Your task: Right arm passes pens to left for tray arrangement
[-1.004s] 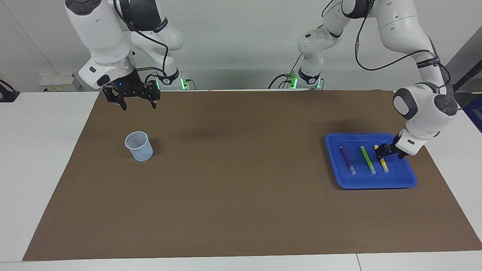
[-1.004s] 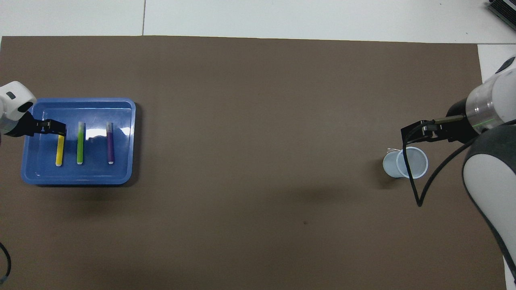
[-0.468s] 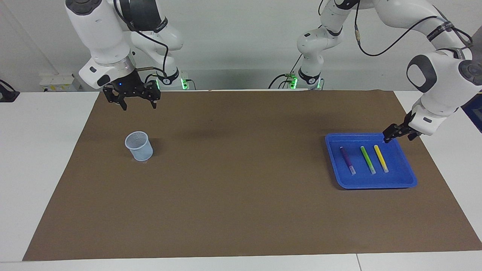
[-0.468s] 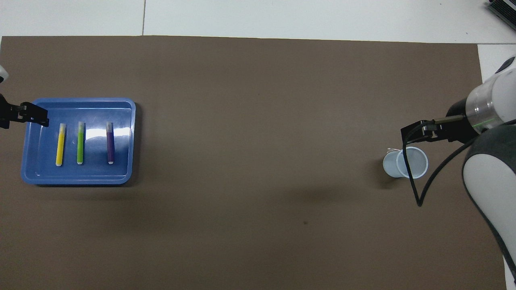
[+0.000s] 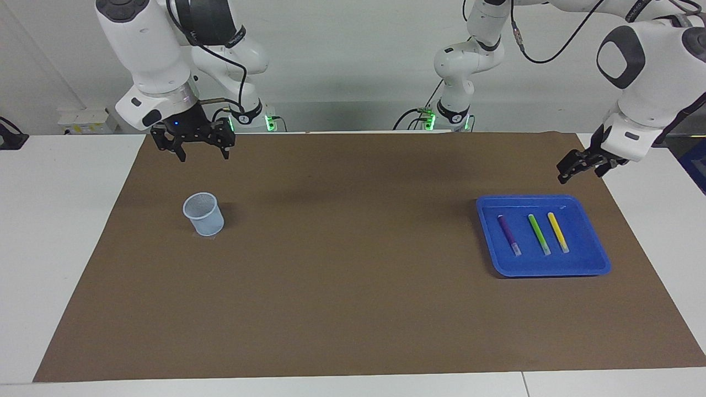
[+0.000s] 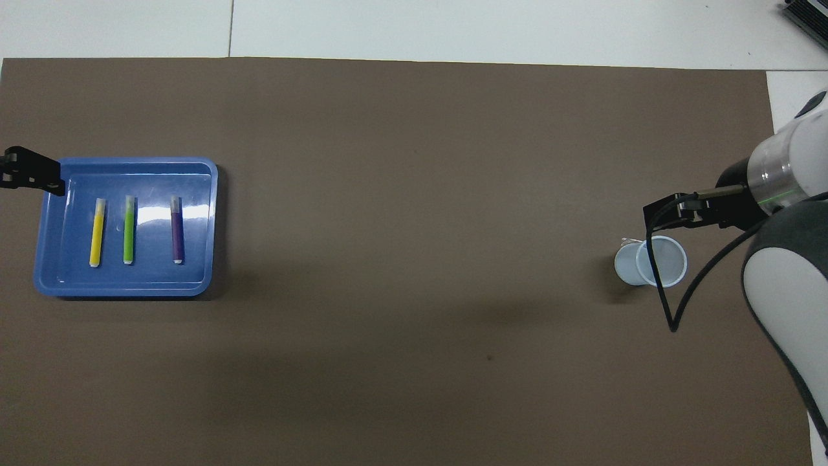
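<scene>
The blue tray [image 5: 582,262] [image 6: 194,275] lies on the brown mat toward the left arm's end of the table. Three pens rest side by side in it: purple [image 5: 509,234] [image 6: 176,230], green [image 5: 538,234] [image 6: 129,230] and yellow [image 5: 557,231] [image 6: 96,232]. My left gripper [image 5: 572,168] [image 6: 31,175] hangs open and empty in the air, over the mat beside the tray's rim and clear of the pens. My right gripper [image 5: 203,154] waits open and empty, raised over the mat at the right arm's end.
A small translucent pale-blue cup [image 5: 204,214] [image 6: 650,261] stands upright on the mat below the right gripper's side. The brown mat [image 5: 342,264] covers most of the white table. A black cable loops from the right arm over the cup in the overhead view.
My left gripper has lifted off the yellow pen in the tray and drawn up and away past the rim. The yellow pen stays in the tray. The right arm has not moved.
</scene>
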Action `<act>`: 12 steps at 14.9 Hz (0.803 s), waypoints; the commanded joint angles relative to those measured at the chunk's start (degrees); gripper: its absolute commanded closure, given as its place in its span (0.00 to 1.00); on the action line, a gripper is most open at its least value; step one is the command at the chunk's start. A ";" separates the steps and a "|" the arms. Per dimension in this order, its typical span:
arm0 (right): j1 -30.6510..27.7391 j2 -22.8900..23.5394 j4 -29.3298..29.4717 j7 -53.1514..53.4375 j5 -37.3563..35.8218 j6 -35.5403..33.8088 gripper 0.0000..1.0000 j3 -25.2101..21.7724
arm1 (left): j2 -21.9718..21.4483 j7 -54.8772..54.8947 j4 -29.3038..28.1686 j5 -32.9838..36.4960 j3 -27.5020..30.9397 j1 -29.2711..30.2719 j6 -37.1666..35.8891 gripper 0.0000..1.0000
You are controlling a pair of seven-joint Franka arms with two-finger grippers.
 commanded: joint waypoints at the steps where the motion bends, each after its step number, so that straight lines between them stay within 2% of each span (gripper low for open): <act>1: -0.75 -0.51 0.01 -0.44 1.15 -0.41 0.00 0.32 | -4.44 -0.67 -0.39 -3.10 0.44 -0.76 -3.29 0.00; 4: -0.75 -0.51 0.01 -0.44 1.15 -0.50 0.00 0.32 | -7.96 -0.67 -0.39 -4.43 0.44 -0.76 -4.70 0.00; 6: -0.75 -0.42 0.18 -0.44 1.15 -0.59 0.00 0.32 | -8.41 -0.67 -0.22 -4.52 0.53 -1.54 -4.70 0.00; 10: -0.75 -0.42 0.18 -0.44 1.15 -0.67 0.00 0.40 | -9.28 -0.67 -1.61 -4.61 6.40 -9.79 -4.44 0.00; 12: -0.75 -0.42 0.18 -0.44 1.15 -0.68 0.00 0.40 | -10.60 -0.67 -4.33 -4.61 7.65 -10.86 -3.74 0.00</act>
